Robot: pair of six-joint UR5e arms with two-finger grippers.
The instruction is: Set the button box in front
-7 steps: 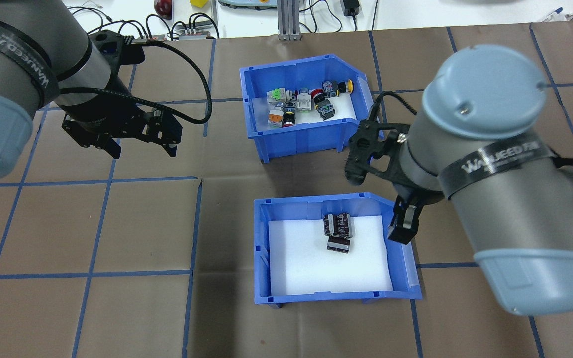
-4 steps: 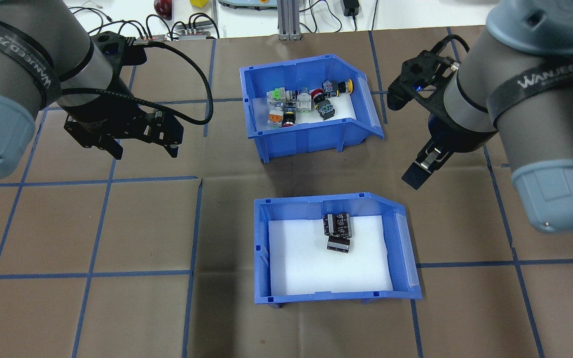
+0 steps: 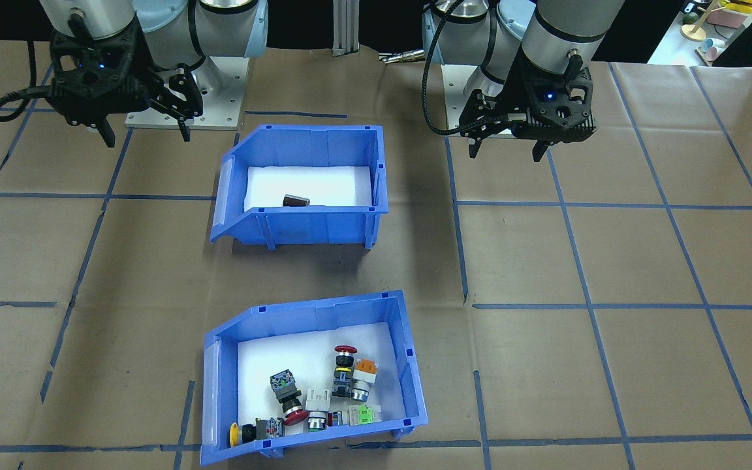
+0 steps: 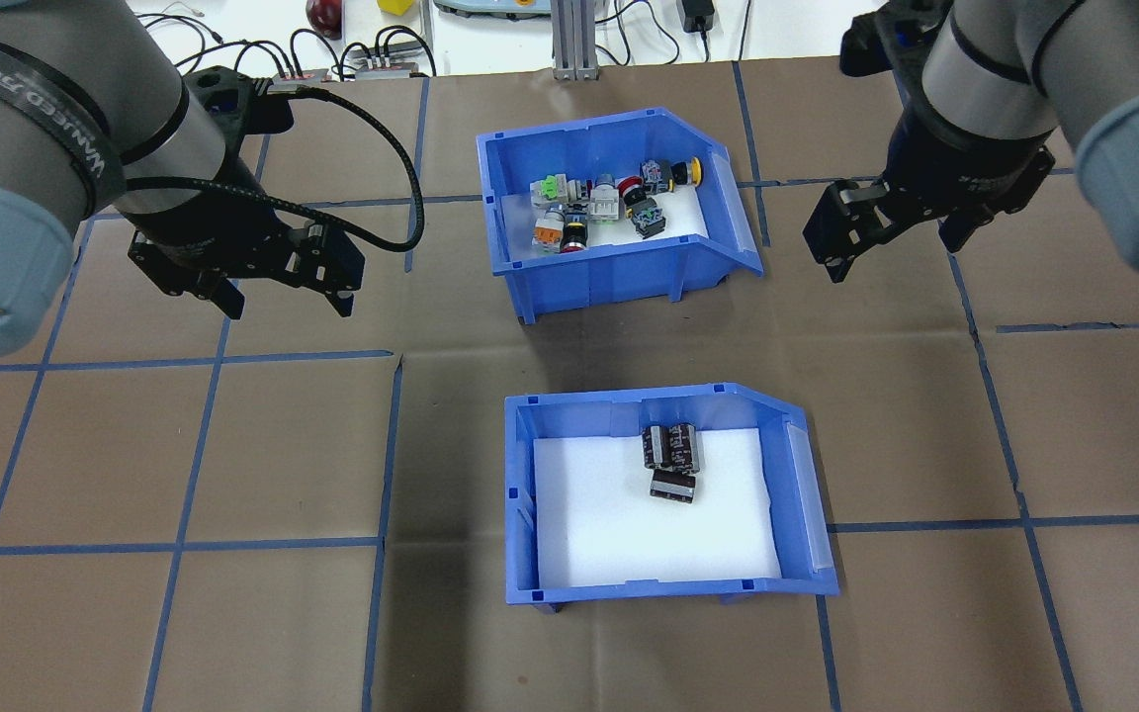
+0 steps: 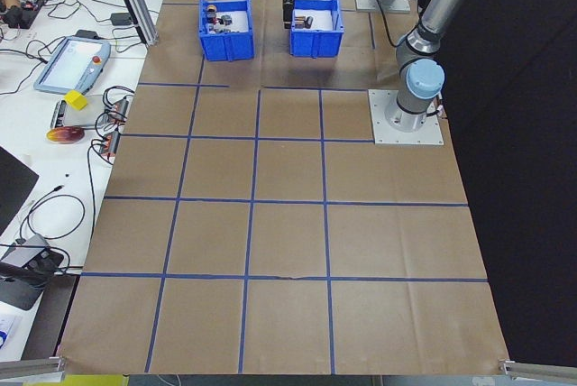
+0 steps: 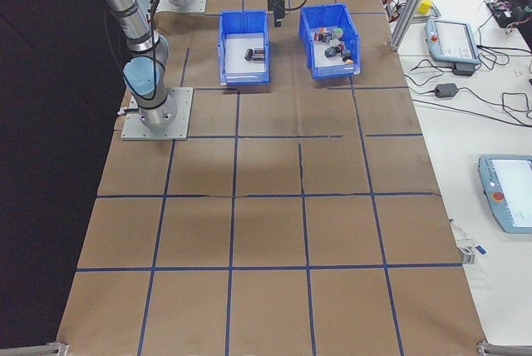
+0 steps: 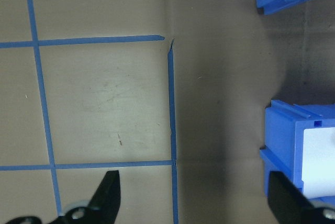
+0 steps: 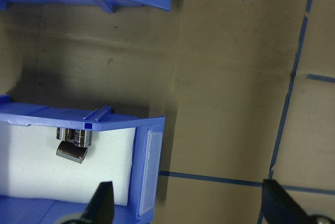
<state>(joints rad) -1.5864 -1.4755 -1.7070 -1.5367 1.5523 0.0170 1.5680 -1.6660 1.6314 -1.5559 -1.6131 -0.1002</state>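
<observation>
Button box on the far side of the surface, clear of both grippers.

We see the button box (image 4: pixel 609 213) resting beyond the bin of dark cylinders (image 4: pixel 663 499). The left gripper (image 4: pixel 283 282) and right gripper (image 4: pixel 891 232) hover well apart on either side, fingers spread, holding nothing.

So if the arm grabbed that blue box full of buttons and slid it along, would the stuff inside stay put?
Probably not entirely. The button box looks like stiff moulded plastic, so it should slide as one piece on the paper cover. The switches lie loose on its white liner, some on their sides, so they would likely shift or roll. The open sloped end might let one slip out if tilted.
</observation>
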